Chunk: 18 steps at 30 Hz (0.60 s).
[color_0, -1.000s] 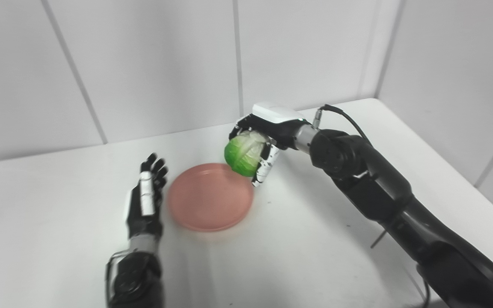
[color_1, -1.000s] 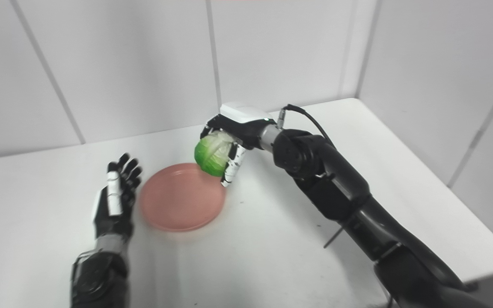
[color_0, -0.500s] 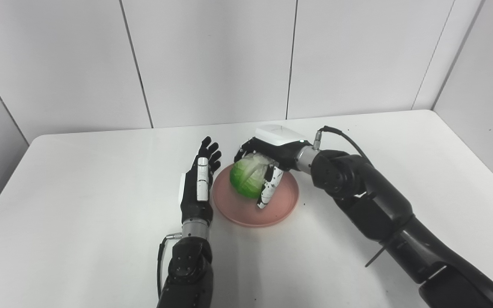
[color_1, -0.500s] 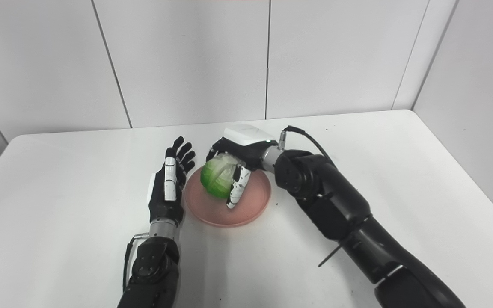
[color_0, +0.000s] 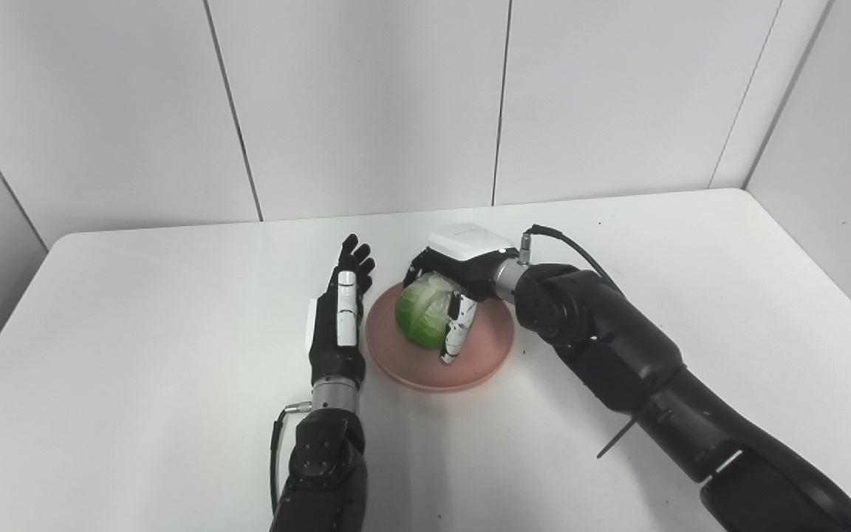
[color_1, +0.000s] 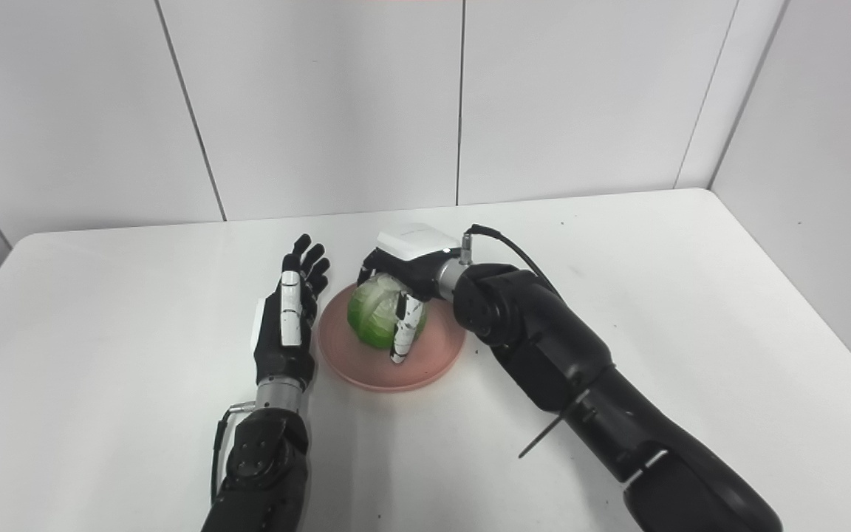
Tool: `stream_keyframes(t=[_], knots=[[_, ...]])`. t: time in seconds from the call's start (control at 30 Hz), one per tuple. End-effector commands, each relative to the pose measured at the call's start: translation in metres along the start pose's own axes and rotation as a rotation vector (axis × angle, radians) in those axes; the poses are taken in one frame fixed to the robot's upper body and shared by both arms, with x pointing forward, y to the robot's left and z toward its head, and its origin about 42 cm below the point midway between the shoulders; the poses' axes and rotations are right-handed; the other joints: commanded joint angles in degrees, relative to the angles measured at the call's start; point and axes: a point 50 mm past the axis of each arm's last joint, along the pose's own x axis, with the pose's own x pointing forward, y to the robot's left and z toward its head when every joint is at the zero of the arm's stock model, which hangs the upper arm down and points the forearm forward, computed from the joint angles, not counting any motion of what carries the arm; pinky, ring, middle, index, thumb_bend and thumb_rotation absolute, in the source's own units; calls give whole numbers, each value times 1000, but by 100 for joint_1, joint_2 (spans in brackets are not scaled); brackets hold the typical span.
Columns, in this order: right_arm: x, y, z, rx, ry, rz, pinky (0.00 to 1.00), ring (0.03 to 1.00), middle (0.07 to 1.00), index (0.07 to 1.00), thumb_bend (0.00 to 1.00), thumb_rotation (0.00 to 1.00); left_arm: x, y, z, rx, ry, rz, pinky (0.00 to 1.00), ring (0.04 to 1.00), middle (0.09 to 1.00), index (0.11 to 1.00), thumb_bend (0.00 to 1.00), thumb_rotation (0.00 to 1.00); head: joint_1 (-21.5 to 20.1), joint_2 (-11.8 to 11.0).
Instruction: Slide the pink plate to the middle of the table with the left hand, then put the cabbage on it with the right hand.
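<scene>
A: Looking across your white tabletop, what takes up the most room?

B: Your right arm, black and jointed, reaching from the lower right corner toward the centre. Your left arm comes in from the bottom edge and is much shorter in view.

A: And the pink plate?

B: You have it lying flat near the middle of the tabletop, between your two hands.

A: Where does your left hand sit?

B: Just beside the plate's left rim, palm turned toward the plate, with its fingers straight and apart, holding nothing. I cannot tell whether it touches the rim.

A: Your right hand?

B: It is over the far half of the plate, white back plate up, with its fingers curled down around the cabbage, gripping it from above.

A: So where is the cabbage itself?

B: Within the plate's outline, low over its surface, green side toward the left hand. Whether its underside touches the plate you cannot make out from either eye.
</scene>
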Motion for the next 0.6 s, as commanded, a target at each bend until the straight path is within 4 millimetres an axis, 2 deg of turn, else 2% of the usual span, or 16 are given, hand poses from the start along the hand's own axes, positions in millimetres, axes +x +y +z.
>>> stream_keyframes(t=[0.0, 0.03, 0.07, 0.13, 0.17, 0.23, 0.3, 0.37, 0.43, 0.47, 0.53, 0.57], knots=[[0, -43, 12, -61, -75, -109, 402, 439, 523, 476, 519, 0, 1, 0, 6, -21, -26, 11, 929, 907, 905, 894, 696, 1000, 8, -2], [-1, -45, 10, -76, -78, -117, 446, 455, 542, 465, 516, 0, 1, 0, 8, -27, -19, 10, 934, 912, 911, 902, 699, 1000, -19, 57], [-1, -47, 9, -87, -81, -123, 469, 524, 545, 464, 517, 0, 1, -1, 10, -30, -15, 8, 943, 918, 918, 909, 697, 1000, -19, 57], [-6, -49, 10, -101, -83, -142, 534, 647, 688, 488, 519, 118, 0, 2, 14, -9, -8, -13, 963, 929, 928, 926, 713, 1000, -95, 93], [-8, -50, 11, -103, -89, -145, 538, 654, 698, 490, 519, 126, 0, 3, 16, 0, -12, -11, 964, 930, 929, 927, 714, 1000, -84, 127], [-13, -53, 12, -103, -107, -153, 623, 755, 787, 696, 778, 427, 0, 3, 18, -6, -28, 9, 924, 906, 908, 906, 684, 1000, -80, 154], [-17, -54, 10, -87, -117, -156, 695, 814, 834, 776, 868, 538, 0, 2, 19, -18, -23, 17, 920, 901, 905, 902, 685, 1000, -63, 144], [-21, -54, 9, -70, -132, -161, 734, 847, 865, 820, 901, 599, -1, 2, 20, -16, -8, 4, 952, 923, 925, 920, 698, 1000, -59, 150], [-25, -52, 5, -59, -148, -165, 772, 873, 884, 858, 903, 658, -2, 2, 20, -15, -7, 8, 942, 920, 927, 925, 687, 1000, -103, 140], [-28, -51, 3, -54, -161, -172, 774, 874, 885, 860, 903, 660, -1, 2, 19, -6, -13, 15, 941, 920, 927, 926, 686, 1000, -108, 54], [-32, -49, 0, -41, -178, -182, 784, 865, 871, 849, 869, 662, -2, 2, 18, 3, -17, 9, 904, 901, 910, 910, 662, 1000, -89, -3], [-34, -49, -1, -35, -183, -188, 796, 866, 869, 847, 853, 669, -3, 2, 17, 5, -20, 3, 919, 912, 918, 912, 653, 1000, -89, -3]])
